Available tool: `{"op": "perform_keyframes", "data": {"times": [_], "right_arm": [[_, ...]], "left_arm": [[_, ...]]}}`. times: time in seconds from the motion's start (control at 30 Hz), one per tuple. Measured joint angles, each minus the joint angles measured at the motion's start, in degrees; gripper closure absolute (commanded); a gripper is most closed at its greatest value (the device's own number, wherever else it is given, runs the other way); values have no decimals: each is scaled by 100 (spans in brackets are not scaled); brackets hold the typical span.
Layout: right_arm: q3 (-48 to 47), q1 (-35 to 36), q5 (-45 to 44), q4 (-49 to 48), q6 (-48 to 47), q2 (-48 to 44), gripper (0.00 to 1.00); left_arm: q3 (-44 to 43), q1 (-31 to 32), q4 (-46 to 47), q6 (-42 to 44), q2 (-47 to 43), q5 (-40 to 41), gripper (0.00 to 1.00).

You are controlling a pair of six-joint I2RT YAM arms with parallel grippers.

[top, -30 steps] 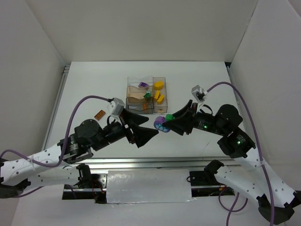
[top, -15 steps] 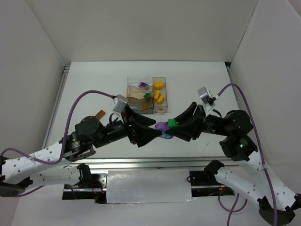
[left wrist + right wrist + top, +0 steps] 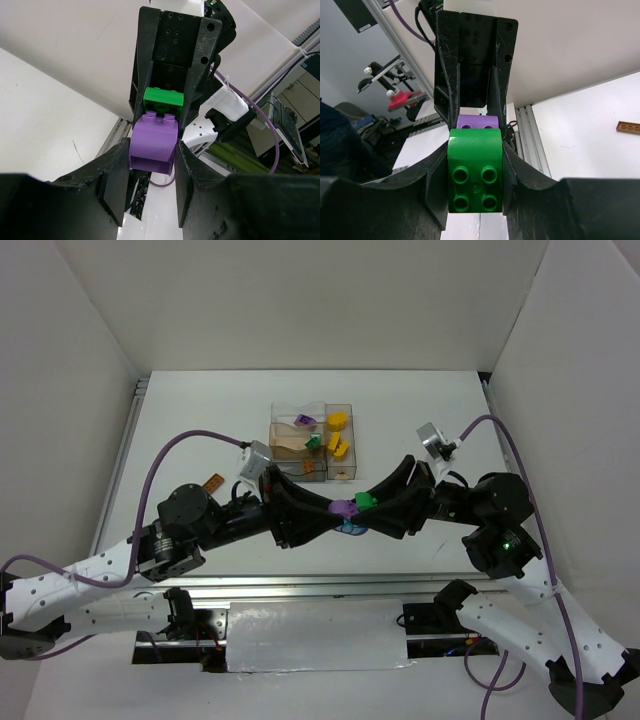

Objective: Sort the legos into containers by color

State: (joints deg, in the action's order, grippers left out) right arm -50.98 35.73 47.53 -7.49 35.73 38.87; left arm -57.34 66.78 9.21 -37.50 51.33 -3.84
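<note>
Left end effector (image 3: 336, 512): clamped on the purple brick (image 3: 154, 142), held over the front part of the bench (image 3: 430, 420).
Right end effector (image 3: 374, 504): clamped on the green brick (image 3: 475, 170), facing the left one.
The two bricks are joined together between the end effectors.
Containers (image 3: 285, 412): set farther back, side by side; yellow bricks (image 3: 339, 421) are seen in the right-hand compartments.
Orange-brown plate (image 3: 212, 484): laid on the bench, at the left.

We looked down from above and behind, whole table (image 3: 200, 410) in frame. Wrist views sat close, aimed along own fingers (image 3: 117, 175), facing each other. All three shared purple-green brick pair (image 3: 353, 505) at frame centre.
</note>
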Motion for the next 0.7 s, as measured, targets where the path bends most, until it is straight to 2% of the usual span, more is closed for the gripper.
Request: {"op": "perform_keyframes", "data": {"times": [0.1,0.17,0.57,0.7], "right_arm": [[2,0,20,-59,11,0,100],[24,0,33,-107,22,-2,96],[59,15,94,13,-267,66,95],[76,42,149,24,-323,107,89]], "left_arm": [[0,-22,33,2,22,-74,100],[2,-28,39,11,15,-92,100],[2,-52,-260,365,-138,-98,100],[103,-70,-313,463,-238,-98,100]]}}
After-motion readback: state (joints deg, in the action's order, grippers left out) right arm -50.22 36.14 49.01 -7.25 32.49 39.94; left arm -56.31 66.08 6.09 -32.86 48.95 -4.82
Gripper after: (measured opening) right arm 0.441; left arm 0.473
